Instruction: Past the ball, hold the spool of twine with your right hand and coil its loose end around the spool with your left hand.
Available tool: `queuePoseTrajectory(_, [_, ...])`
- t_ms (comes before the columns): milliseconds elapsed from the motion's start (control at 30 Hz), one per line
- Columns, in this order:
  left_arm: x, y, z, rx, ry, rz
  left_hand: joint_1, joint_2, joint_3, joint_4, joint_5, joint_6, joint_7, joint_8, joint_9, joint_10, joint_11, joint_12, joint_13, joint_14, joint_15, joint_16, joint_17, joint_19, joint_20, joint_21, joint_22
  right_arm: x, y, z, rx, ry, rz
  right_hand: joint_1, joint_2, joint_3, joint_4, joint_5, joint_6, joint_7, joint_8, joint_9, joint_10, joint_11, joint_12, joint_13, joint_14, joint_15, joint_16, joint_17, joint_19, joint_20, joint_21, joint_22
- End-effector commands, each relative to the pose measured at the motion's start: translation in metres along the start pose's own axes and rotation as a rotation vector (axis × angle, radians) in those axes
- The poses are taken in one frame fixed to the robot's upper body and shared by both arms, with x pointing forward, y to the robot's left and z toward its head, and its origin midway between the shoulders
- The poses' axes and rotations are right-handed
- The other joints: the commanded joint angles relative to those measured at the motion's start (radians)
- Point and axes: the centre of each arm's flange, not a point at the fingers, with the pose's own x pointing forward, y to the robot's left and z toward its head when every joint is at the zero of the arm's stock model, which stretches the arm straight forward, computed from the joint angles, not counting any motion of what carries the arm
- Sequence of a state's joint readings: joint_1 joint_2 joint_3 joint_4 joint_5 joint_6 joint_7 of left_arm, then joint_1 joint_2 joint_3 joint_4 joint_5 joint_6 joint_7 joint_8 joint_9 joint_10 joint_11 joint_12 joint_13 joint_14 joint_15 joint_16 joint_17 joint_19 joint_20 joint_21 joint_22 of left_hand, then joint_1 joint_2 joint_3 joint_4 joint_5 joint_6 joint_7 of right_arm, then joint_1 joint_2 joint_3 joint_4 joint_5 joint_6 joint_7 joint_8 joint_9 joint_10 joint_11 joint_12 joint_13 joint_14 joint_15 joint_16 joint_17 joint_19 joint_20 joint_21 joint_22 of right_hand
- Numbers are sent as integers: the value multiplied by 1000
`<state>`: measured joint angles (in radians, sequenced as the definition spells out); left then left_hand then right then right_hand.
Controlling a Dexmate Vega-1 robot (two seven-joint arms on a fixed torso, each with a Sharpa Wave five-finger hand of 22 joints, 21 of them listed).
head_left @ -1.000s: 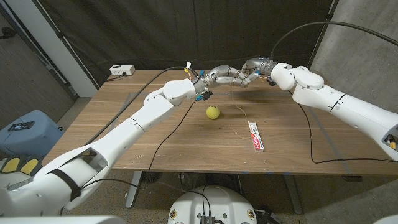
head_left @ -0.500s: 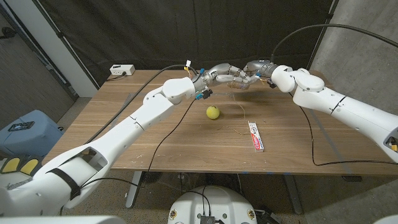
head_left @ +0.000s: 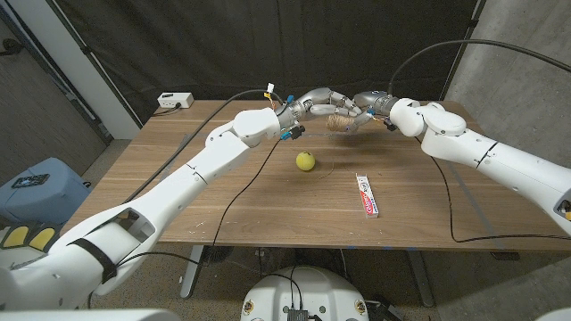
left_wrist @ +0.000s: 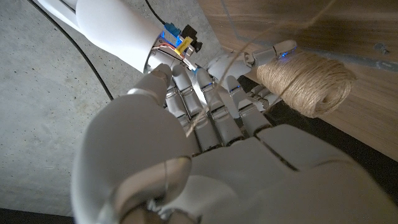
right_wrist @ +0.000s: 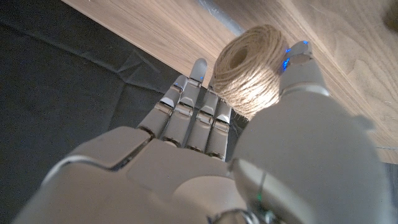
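A spool of tan twine (head_left: 339, 122) hangs just above the far part of the table, past the yellow ball (head_left: 306, 160). My right hand (head_left: 367, 105) grips the spool (right_wrist: 252, 68) between its thumb and fingers. My left hand (head_left: 316, 102) is close against it from the other side, fingers curled. In the left wrist view a thin strand (left_wrist: 208, 109) runs from the spool (left_wrist: 306, 84) down between my left hand's fingers (left_wrist: 217, 124), which pinch it. The right hand's fingers (left_wrist: 233, 84) show behind the strand.
A red and white toothpaste box (head_left: 367, 194) lies on the wooden table (head_left: 223, 205) right of the ball. A white box (head_left: 175, 101) sits at the far left corner. Black cables (head_left: 451, 192) trail over the table on both sides.
My left hand has moved up a little, and my right hand down a little. The loose strand that trailed down toward the toothpaste box now lies nearer the ball.
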<state>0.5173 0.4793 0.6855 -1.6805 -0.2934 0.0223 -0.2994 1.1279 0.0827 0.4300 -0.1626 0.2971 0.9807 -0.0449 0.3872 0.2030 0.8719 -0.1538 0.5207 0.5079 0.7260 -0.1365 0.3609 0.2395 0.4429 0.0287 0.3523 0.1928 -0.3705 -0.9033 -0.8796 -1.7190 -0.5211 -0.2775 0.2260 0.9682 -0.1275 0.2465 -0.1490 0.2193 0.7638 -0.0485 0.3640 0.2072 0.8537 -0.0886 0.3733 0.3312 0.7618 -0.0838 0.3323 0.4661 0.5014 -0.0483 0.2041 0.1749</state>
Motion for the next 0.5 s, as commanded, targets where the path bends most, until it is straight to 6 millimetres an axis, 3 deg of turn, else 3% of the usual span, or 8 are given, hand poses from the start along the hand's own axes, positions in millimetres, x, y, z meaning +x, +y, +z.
queuePoseTrajectory(33, [4, 2, 1, 7, -9, -6, -2, 9, -1, 0, 6, 5, 3, 1, 3, 9, 2, -5, 1, 10, -3, -5, 3, 3, 3, 8, 2, -7, 9, 3, -3, -8, 16, 146, 162, -6, -1, 2, 219, -142, 25, 11, 115, -106, 4, 6, 7, -150, -7, 2, 7, -35, 0, 1])
queuePoseTrajectory(500, [8, 8, 1, 10, -13, -16, -1, 10, -1, 0, 7, 7, 1, -1, 3, 10, 3, -8, 4, 10, -3, -8, 4, 3, 3, 9, 2, -11, 13, 5, 4, -14, 12, 148, 164, -10, 0, 2, 221, -141, 26, 11, 117, -105, 3, 7, 8, -150, -10, 4, 7, -35, -1, 1])
